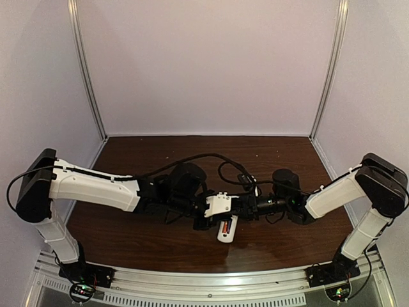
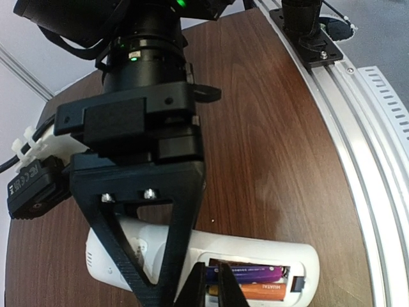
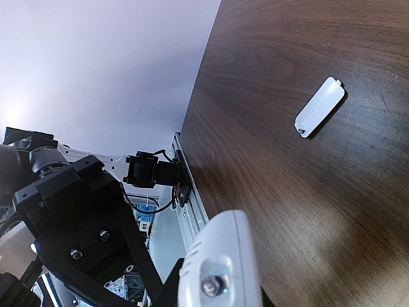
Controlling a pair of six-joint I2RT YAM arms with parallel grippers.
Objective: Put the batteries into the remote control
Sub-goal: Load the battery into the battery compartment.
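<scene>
The white remote control (image 2: pixel 255 249) is held back up above the dark wooden table, its battery recess uncovered. In the recess the purple battery (image 2: pixel 259 274) sits beside the orange battery (image 2: pixel 265 291). My left gripper (image 2: pixel 213 267) is shut, its black tips down in the recess at the batteries' left ends. My right gripper (image 3: pixel 204 291) is shut on the remote control (image 3: pixel 223 249) at its other end, one black finger (image 2: pixel 172 243) lying across the casing. From above, both grippers meet over the remote control (image 1: pixel 226 230).
A white battery cover (image 3: pixel 319 107) lies loose on the wood, away from the remote. An aluminium rail (image 2: pixel 358 128) edges the near side of the table. White walls (image 1: pixel 204 64) close in the back and both sides.
</scene>
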